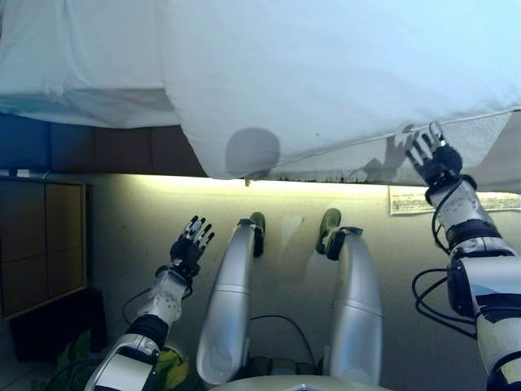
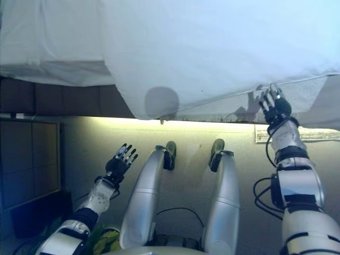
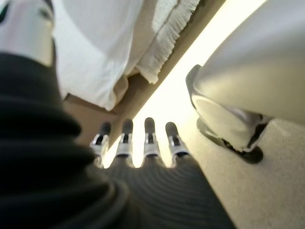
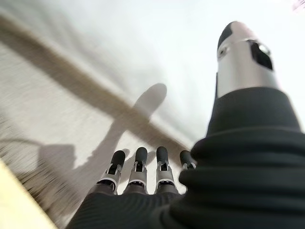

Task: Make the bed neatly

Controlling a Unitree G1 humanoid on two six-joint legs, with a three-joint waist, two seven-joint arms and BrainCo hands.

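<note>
1. The white duvet (image 1: 326,73) covers the upper centre and upper right of the head views; its lower edge runs slanted from the centre up toward the right edge, and one corner hangs down near the upper centre.
2. Under that edge a second white cover with a fringed border (image 1: 480,142) shows at the right side of the frame; the fringe is also seen in the left wrist view (image 3: 167,43).
3. A lighter white sheet (image 1: 73,57) lies at the upper left, above the dark side of the bed frame (image 1: 98,147).
4. The right hand (image 1: 435,159) is raised at the right of the frame, just at the duvet edge; its fingers (image 4: 138,167) are straight and spread, holding nothing; I cannot tell if the tips touch the cloth.
5. The left hand (image 1: 190,244) is low at the centre left, over the floor (image 1: 138,236) and well apart from the bed; its fingers (image 3: 150,138) are also straight and it is empty.
6. A white paper sheet (image 1: 415,199) lies on the floor at the right, below the bed edge.
</note>
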